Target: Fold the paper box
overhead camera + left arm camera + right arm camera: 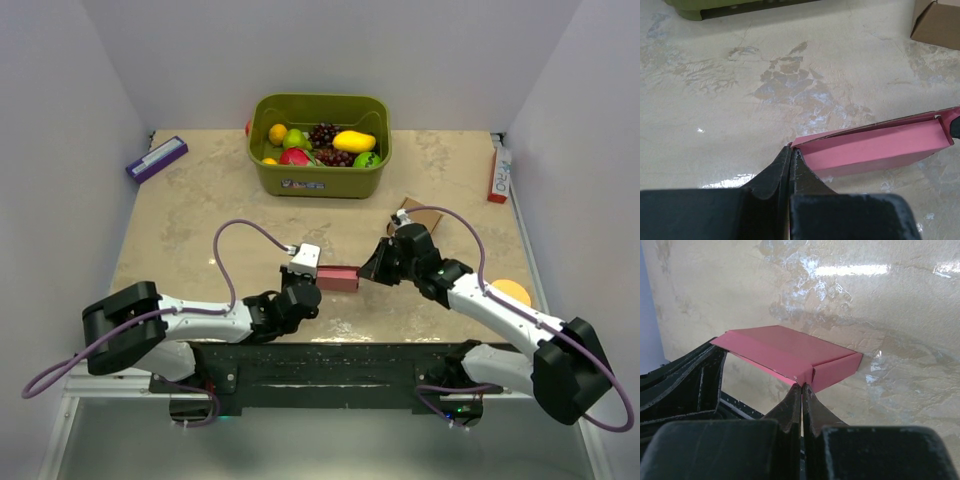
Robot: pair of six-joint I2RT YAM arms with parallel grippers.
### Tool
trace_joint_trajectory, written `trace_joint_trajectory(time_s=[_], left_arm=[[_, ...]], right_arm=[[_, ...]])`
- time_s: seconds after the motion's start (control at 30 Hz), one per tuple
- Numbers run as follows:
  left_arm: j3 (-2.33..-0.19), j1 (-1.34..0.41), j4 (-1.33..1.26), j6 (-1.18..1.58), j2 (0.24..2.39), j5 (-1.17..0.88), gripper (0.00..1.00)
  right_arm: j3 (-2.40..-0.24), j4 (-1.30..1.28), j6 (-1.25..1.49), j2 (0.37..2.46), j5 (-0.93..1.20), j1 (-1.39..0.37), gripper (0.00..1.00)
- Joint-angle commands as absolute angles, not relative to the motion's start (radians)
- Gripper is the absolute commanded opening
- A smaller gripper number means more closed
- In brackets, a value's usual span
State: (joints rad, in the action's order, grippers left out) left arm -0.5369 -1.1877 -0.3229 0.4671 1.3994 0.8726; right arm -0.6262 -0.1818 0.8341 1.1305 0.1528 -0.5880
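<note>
PINNED AT BOTH ENDS: The box (338,278) is seen held up off the table (200,220), set end to end between the two claws. Its long axis runs straight from the left claw (315,274) to the right claw (363,271). Both claws are shut tight, with their tips touching the card at opposite ends (whether a thin edge is nipped between the fingers cannot be made out). From the left claw (791,152) the box (872,147) stretches away to the right; from the right claw (802,389) it runs ahead and to the left. Neither arm is the nearer. A brown carton (408,214) is placed just behind the right claw, and a fruit bin (320,182) well beyond both. Nothing is set between claws and box. Any coming fold is judged to turn on this end-on contact.
</note>
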Motion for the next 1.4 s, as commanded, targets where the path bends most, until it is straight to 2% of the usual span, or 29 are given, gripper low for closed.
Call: trace_joint_trajectory(time_s=[0.0, 0.63, 1.37], left_arm=[[-0.505, -1.203, -0.143, 0.465, 1.459, 0.830, 0.00], [-0.506, -1.216, -0.135, 0.462, 1.477, 0.844, 0.00], [-0.523, -1.224, -0.130, 0.462, 1.483, 0.848, 0.00]], right_arm=[[-0.620, -0.087, 0.864, 1.112, 0.187, -0.584, 0.00], [-0.592, -0.026, 0.939, 1.046, 0.166, -0.572, 0.00], [-0.598, -0.276, 0.758, 1.068, 0.023, -0.572, 0.00]])
